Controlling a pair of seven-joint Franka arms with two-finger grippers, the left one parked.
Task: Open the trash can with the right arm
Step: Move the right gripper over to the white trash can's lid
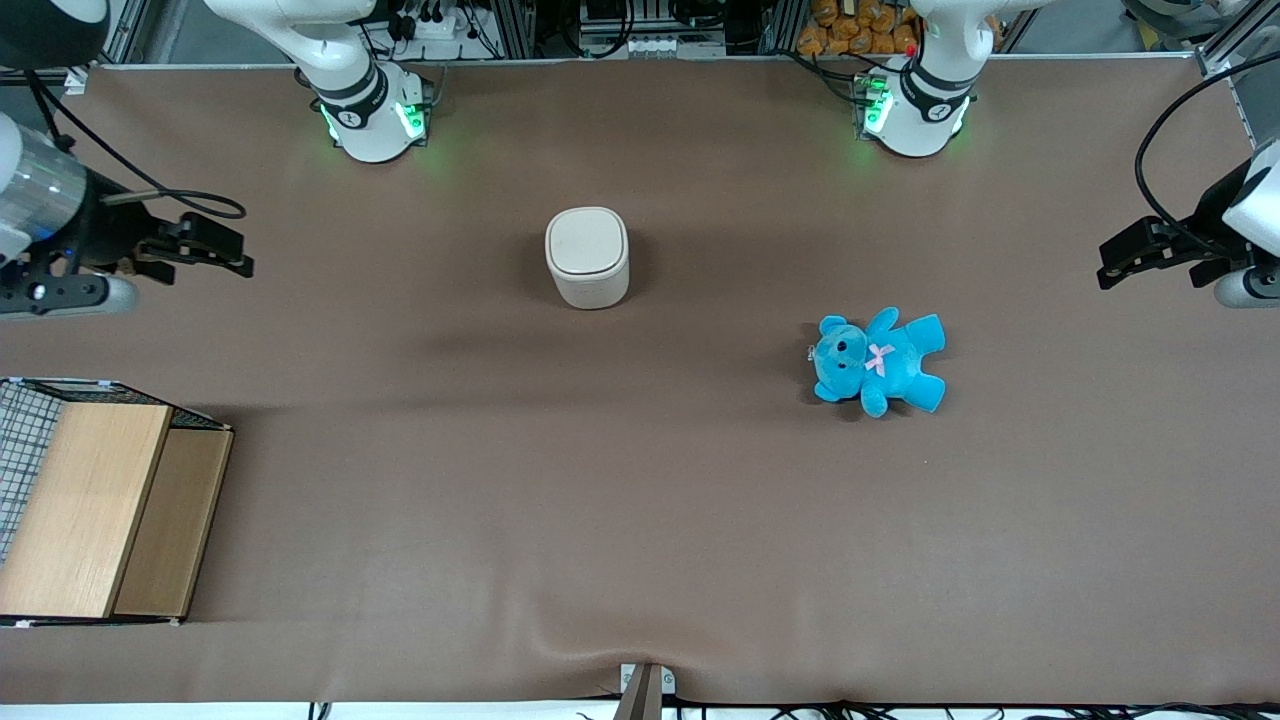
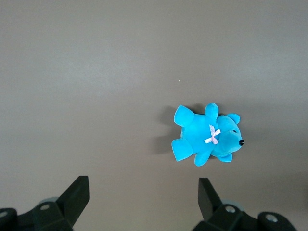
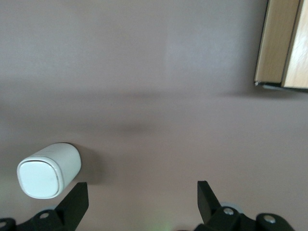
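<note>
- Hovering well apart from the trash can (image 1: 587, 256), lid shut; our gripper (image 1: 205, 248) has its fingers (image 3: 74, 202) spread, empty.
- Risk: we shove the light can across the desk (image 1: 640, 500) instead of lifting its lid.

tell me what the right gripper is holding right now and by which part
Nothing. The right gripper is open and empty, hanging above the table toward the working arm's end, well apart from the closed trash can.

cream-white trash can (image 1: 587, 256), black gripper (image 1: 215, 247), blue teddy (image 1: 878, 361)

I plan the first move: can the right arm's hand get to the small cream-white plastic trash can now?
Probably yes: the open hand hangs apart from the small cream-white plastic trash can, with only bare brown table between them.
</note>
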